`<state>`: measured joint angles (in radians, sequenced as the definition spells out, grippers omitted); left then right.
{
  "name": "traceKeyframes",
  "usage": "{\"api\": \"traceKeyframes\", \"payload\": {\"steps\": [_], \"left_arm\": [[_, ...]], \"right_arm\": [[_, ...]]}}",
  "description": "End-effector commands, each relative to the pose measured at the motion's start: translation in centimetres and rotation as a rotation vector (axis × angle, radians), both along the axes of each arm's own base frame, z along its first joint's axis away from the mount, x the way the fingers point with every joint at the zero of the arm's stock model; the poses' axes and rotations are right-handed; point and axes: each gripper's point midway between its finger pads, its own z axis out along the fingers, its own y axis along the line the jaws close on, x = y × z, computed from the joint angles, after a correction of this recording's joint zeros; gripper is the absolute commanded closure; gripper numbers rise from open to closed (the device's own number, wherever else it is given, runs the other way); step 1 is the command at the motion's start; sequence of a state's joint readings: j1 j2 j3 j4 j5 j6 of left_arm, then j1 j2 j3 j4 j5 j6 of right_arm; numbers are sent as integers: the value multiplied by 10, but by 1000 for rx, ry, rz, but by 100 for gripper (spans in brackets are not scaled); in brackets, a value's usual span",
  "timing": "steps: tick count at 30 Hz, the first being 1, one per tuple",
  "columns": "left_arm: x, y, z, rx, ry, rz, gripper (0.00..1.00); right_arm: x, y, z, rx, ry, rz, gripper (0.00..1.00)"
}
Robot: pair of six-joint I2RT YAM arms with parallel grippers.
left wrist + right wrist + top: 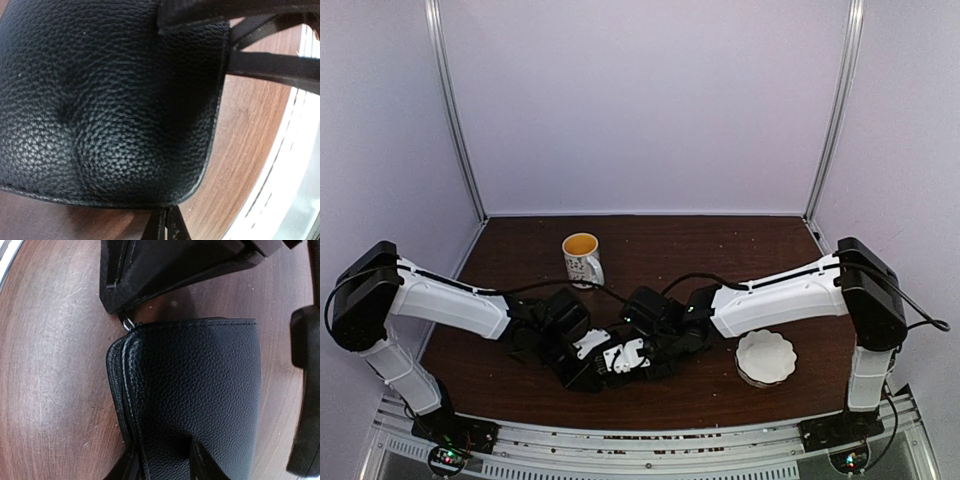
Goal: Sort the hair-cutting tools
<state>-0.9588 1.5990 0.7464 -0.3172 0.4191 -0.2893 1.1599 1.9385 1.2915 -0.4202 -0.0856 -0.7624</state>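
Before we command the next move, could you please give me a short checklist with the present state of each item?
1. The black case sits between both arms: ok.
2. The left fingers are shut: ok; gripping the case: cannot tell.
3. The right fingers are astride the case's edge: ok; holding it: cannot tell.
4. The scissors and clips are in sight: not ok, none visible in any view.
5. The mug stands upright behind the arms: ok.
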Motion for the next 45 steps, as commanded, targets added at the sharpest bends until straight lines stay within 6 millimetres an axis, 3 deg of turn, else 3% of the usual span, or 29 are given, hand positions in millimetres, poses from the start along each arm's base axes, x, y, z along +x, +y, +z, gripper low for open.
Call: {"api": "traceKeyframes", "payload": {"steps": [1,5,11,15,19,23,27,31,36,40,42,45], "left_arm": [[16,-20,16,-86,-66,9,100],[29,-1,6,5,-96,70,100],[38,20,1,74,-125,121,100],[46,29,2,89,-141,145,100],[53,36,2,110,-152,153,100],[58,42,0,132,-154,159,100],[62,49,-2,168,-157,166,100],[54,51,-5,183,-131,143,100],[12,32,-7,149,-74,0,100],[-22,1,4,14,-3,-131,100],[-21,-12,11,-41,-16,-148,100],[-2,-30,21,-73,-87,-145,100]], "right_arm": [[32,-14,-19,-31,-15,-200,68],[19,-27,-8,-50,37,-179,65],[6,-50,29,-2,135,-132,57],[15,-69,38,-15,146,-144,56],[43,-87,33,-29,154,-205,56],[55,-103,8,-90,161,-219,56],[32,-105,-11,-144,240,-176,56],[2,-102,-18,-174,255,-102,58],[-4,-104,-33,-248,270,-118,60],[-5,-101,-33,-240,279,-118,61],[-5,-100,-33,-231,279,-124,61],[-7,-100,-33,-226,295,-135,61]]}}
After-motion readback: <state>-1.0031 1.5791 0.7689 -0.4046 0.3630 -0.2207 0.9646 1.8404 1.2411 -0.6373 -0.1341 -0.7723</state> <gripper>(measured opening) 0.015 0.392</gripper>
